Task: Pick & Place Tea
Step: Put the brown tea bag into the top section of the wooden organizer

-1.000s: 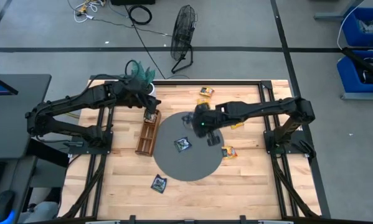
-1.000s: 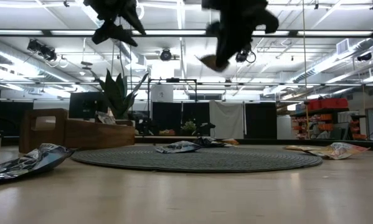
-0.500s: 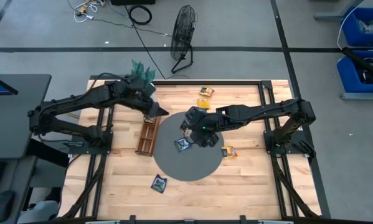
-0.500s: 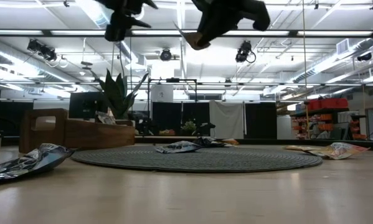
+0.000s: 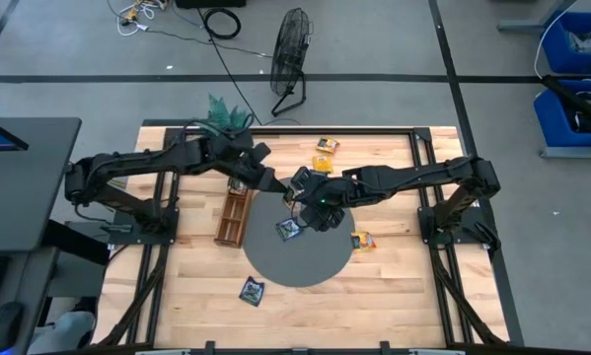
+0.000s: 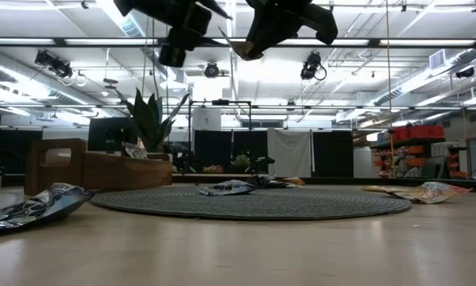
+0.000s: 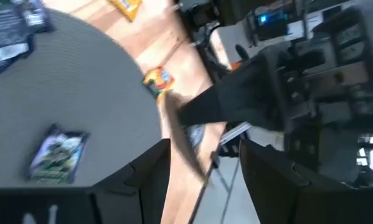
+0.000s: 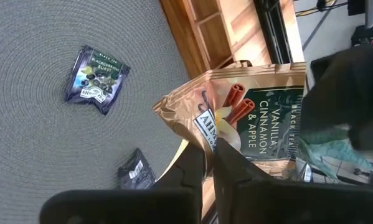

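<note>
Tan tea sachet (image 8: 248, 118) pinched in right tool (image 8: 210, 163), which we see above grey mat (image 5: 320, 261); left tool (image 7: 202, 158) parted, empty, near sachet, to the right of wooden tray (image 5: 234, 212).

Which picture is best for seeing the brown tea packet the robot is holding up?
The right wrist view. There the tan tea sachet fills the middle, pinched in the right gripper, and its cinnamon picture and lettering show. The low view shows only a tan corner under the arm, the left wrist view a blurred edge, and the high view hides it among the arms.
</note>
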Robot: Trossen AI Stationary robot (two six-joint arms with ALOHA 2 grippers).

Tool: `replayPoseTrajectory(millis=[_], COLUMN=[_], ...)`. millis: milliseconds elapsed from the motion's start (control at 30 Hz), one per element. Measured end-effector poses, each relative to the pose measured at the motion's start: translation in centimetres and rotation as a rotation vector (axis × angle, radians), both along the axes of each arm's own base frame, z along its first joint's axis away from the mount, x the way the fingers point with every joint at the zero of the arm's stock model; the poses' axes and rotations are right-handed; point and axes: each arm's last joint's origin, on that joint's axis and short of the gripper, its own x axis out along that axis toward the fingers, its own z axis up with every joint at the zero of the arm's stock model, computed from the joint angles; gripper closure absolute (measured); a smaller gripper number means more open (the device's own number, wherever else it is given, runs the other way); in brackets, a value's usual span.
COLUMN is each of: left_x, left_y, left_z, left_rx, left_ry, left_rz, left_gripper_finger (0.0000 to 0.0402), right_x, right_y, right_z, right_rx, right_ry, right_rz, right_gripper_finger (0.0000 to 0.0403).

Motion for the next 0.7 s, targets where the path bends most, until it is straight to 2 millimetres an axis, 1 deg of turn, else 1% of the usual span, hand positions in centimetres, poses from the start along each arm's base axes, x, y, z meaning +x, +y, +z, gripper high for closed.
replayPoseTrajectory(millis=[200,300,500,600,700], left_x=[0.81,0.99,0.99,0.97,0.97], left_y=[-0.19,-0.15,-0.12,-0.11,-0.11], left_z=[-0.95,-0.96,-0.93,-0.97,-0.98], left_rx=[-0.015,-0.02,-0.018,-0.016,-0.015], left_ry=[0.034,0.027,0.026,0.03,0.03], left_rz=[0.007,0.019,0.026,0.027,0.027], left_gripper_finger=[0.0207,0.0207,0.0208,0.0218,0.0238], right_x=[0.23,0.44,0.39,0.37,0.36], right_y=[0.09,0.28,0.25,0.23,0.21], right_z=[0.19,0.4,0.35,0.33,0.32], right_rx=[0.008,0.012,0.01,0.011,0.012], right_ry=[-0.031,-0.063,-0.055,-0.053,-0.051], right_rz=[0.007,0.012,0.011,0.009,0.008], right_gripper_finger=[0.0396,0.0396,0.0396,0.0396,0.0395])
